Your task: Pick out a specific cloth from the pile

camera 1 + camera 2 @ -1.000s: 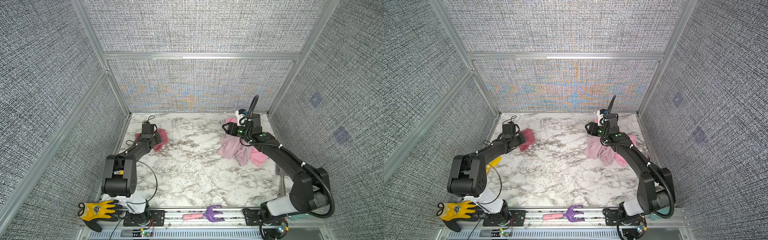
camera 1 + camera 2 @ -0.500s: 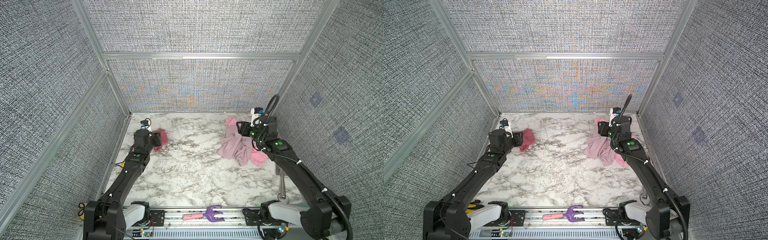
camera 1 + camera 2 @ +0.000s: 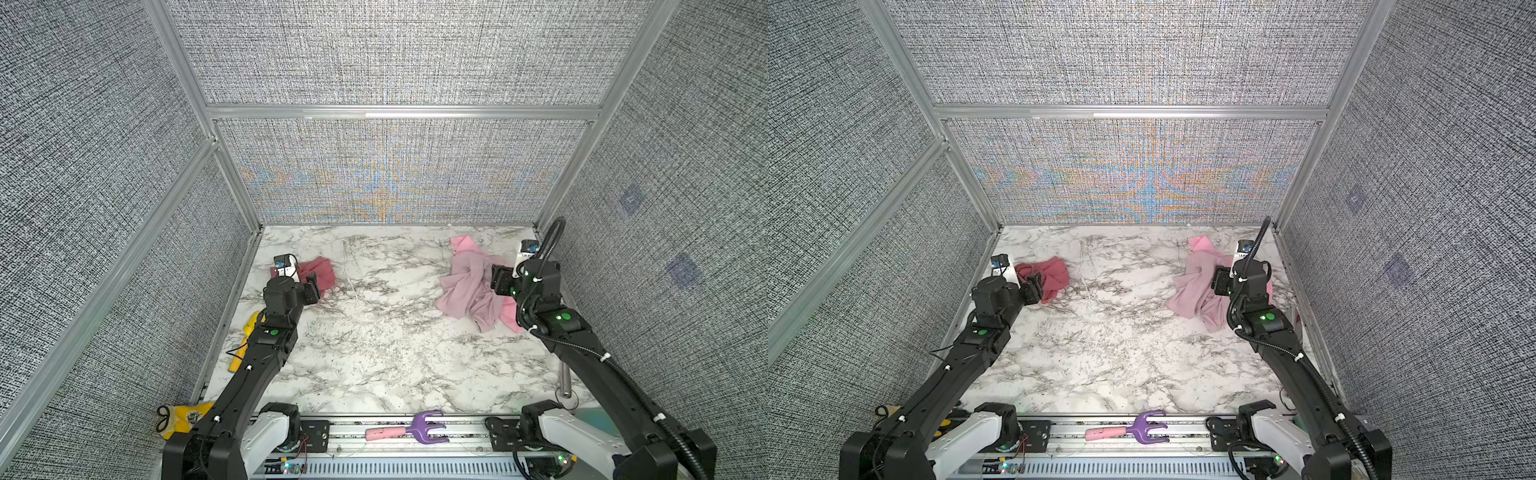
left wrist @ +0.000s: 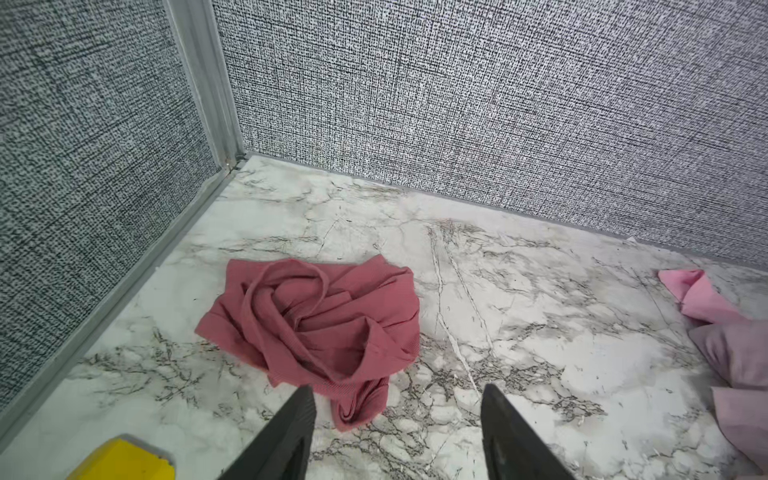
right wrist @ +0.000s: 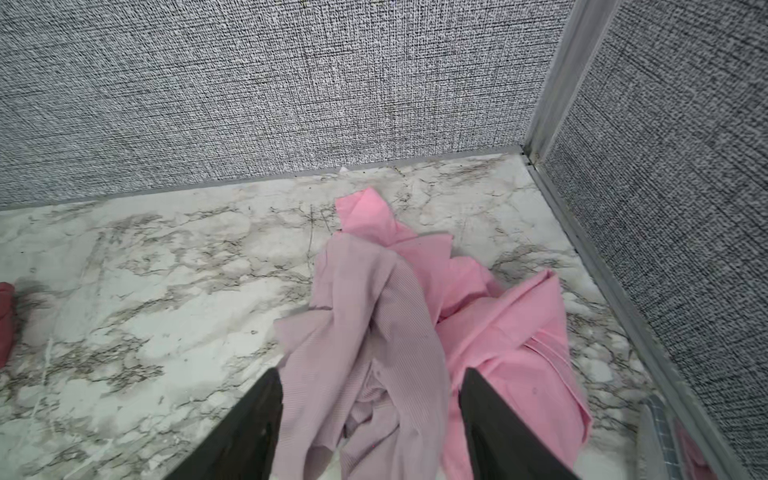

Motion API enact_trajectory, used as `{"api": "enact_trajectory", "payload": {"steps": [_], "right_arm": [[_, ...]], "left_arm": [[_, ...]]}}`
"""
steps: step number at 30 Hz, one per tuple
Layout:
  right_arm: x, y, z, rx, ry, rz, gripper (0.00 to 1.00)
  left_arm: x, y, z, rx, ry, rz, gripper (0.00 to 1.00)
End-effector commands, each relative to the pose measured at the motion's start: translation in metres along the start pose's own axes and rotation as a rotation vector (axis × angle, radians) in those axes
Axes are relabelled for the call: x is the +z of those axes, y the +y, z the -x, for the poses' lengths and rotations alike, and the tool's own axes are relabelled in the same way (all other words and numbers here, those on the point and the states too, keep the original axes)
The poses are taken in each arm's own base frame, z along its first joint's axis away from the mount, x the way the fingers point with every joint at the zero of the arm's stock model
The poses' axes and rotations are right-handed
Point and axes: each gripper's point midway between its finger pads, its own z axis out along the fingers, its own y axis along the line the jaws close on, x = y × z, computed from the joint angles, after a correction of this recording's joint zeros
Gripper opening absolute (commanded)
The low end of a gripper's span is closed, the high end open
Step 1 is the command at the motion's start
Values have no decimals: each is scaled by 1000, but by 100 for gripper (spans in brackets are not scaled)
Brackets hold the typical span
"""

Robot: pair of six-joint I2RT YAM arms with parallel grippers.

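The cloth point(image 4: 316, 324), judged light and limp, should suit a pinch on a raised central fold; the left gripper point(image 4: 397, 390) and right gripper point(image 5: 372, 376) stand wide, holding nothing.

Left arm point(image 3: 266, 361) and right arm point(image 3: 590, 357) are matte black, boxy links on rounded joints, each with a green light point(image 3: 273, 332) on the forearm and white cable ties point(image 3: 248, 368). A ribbed black hose point(image 3: 1260, 237) follows the right arm. White-shelled bases point(image 3: 270, 428) sit at 7 and 5 o'clock in both top views. White wrist cameras point(image 3: 284, 266) carry blue marks. Left tool point(image 4: 398, 392) and right tool point(image 5: 370, 370) have black wedge fingers point(image 4: 286, 436)
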Motion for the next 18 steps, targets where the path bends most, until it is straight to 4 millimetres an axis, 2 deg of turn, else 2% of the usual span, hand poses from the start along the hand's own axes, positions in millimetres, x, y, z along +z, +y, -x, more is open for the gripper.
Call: {"api": "enact_trajectory", "payload": {"steps": [1,4,8,13,18], "right_arm": [[-1,-12,8,-2,-65,-63,71],[2,-20,3,-4,-90,-101,76],[9,-34,-7,-5,-133,-176,77],[25,-47,-34,-16,-149,-244,81],[37,-57,-56,-54,-172,-286,81]], "left_arm": [[-3,7,8,-2,-75,33,68],[-7,17,3,-5,-110,72,70],[-16,32,-2,47,-193,129,70],[-22,48,-14,108,-256,200,70],[-19,58,-31,176,-234,248,70]]}}
